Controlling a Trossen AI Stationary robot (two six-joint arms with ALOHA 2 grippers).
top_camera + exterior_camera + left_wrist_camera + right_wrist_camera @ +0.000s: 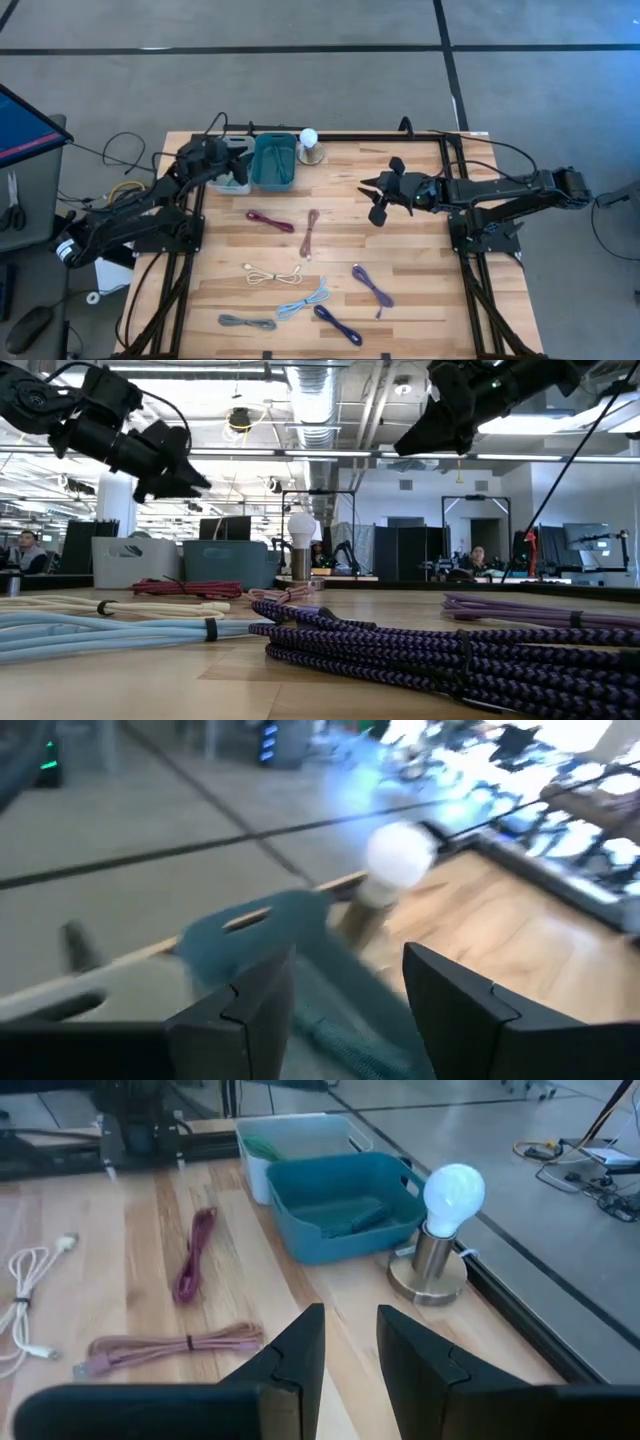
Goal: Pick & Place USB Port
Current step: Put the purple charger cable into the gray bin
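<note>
Seven bundled cables (271,220) spread mid-table to the near edge; two bins, teal bin (273,162) and white bin (234,178), at the far-left corner. Left tool (238,152) above bins, apart, empty. Right tool (378,190) mid-air, partly apart, empty.

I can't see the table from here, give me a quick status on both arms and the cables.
Left gripper open over the teal bin, empty. Right gripper hovering mid-table, empty. Cables loose on the table, maroon cable nearest bins. Nothing blocking.

Floor (300,60): grey, crossed by dark seams.
Ceiling (330,400): exposed ducts and strip lights.
Monitors (410,555): dark, ranged in the background.
People (472,560): seated far off.
</note>
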